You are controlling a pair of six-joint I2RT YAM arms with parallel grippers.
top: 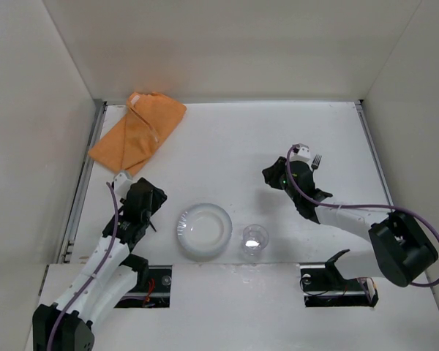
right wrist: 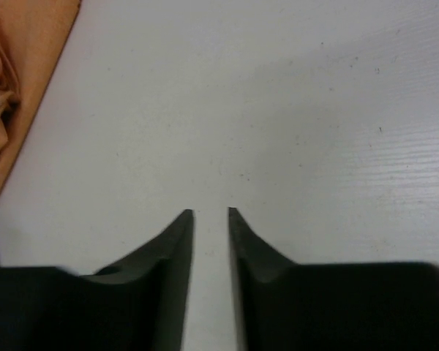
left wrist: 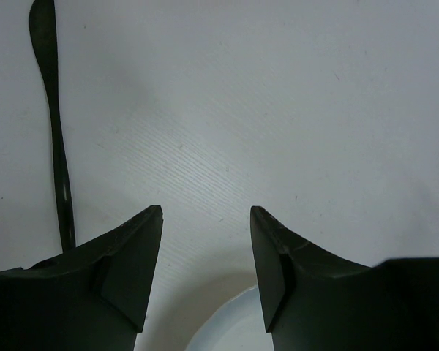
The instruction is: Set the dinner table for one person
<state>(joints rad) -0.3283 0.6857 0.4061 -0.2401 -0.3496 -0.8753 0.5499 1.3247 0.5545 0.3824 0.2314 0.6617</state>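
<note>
**Both grippers empty over a part-laid setting**

Left gripper [left wrist: 206, 212]: jaws spread, nothing between them, bare top beneath. A dark slender utensil [left wrist: 55, 124] lies just beside its left finger, and the white plate [left wrist: 227, 325] shows at the wrist view's lower edge. We judge the utensil laid there as cutlery left of the plate.

Right gripper [right wrist: 211, 213]: jaws nearly together with a thin gap, pinching nothing. The fork [top: 316, 161] lies just beside it, well apart from the plate, so we take it as unplaced.

The clear glass [top: 254, 243] stands just right of the plate. The orange cloth [top: 137, 131] lies rumpled in the far left corner. The dinner table [top: 234, 146], white and walled, carries everything.
</note>
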